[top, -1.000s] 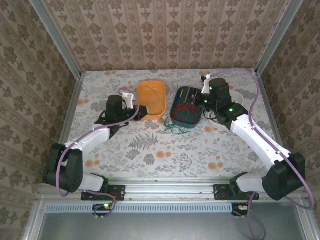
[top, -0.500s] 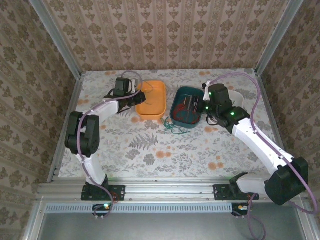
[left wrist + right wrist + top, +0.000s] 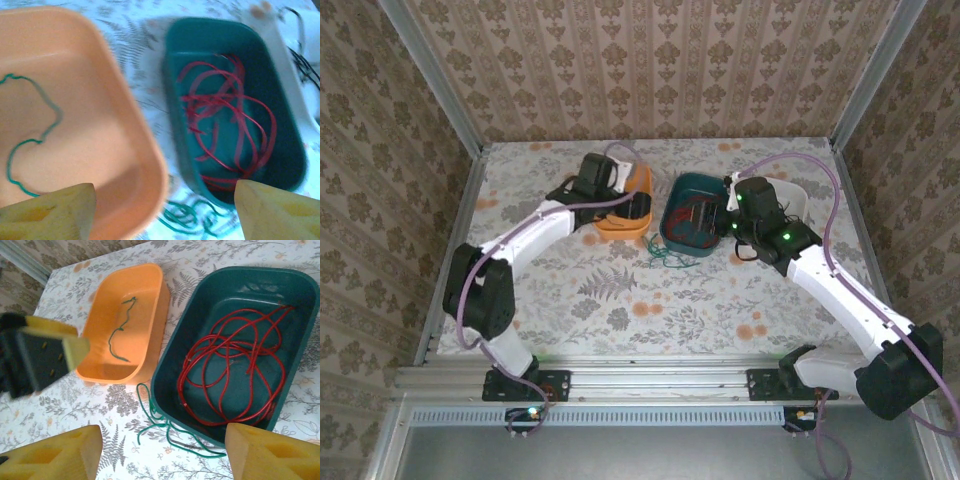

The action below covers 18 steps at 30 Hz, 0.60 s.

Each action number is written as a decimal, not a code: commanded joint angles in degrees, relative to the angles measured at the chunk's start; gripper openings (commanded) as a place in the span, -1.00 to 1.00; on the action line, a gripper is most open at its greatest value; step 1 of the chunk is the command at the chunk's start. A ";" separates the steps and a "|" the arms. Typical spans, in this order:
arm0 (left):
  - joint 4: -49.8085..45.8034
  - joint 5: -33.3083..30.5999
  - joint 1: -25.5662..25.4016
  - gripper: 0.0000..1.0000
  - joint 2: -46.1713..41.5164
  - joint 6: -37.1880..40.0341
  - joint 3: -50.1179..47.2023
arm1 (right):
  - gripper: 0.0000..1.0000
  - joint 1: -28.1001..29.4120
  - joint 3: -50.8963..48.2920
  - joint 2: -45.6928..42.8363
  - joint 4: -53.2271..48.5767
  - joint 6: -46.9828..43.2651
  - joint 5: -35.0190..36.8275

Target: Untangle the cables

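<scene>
Since 1 green cable (image 3: pixel 37 141) lies in the orange tray (image 3: pixel 100 315) under the released left tool (image 3: pixel 165 192), drop step looks done; next: left tool pinches green tangle (image 3: pixel 165 426) on the table.

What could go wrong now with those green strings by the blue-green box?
The green cables on the table lie bunched beside the teal tray; pulling one might drag the rest along or snag the tray. The left gripper and right gripper both hang open near each other, so the arms might bump.
</scene>
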 commanded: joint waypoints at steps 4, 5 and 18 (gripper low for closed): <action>-8.43 -9.58 -8.07 0.46 0.49 1.42 -6.21 | 0.34 -0.93 -1.00 -0.28 -1.29 0.47 3.08; -8.62 -10.44 -8.95 0.45 1.03 0.61 -6.79 | 0.34 -0.96 -1.03 -0.29 -1.29 0.47 2.86; -1.33 -10.02 -10.27 -0.11 8.80 -2.44 -8.07 | 0.33 -0.96 -0.31 -0.21 -2.16 -0.41 2.43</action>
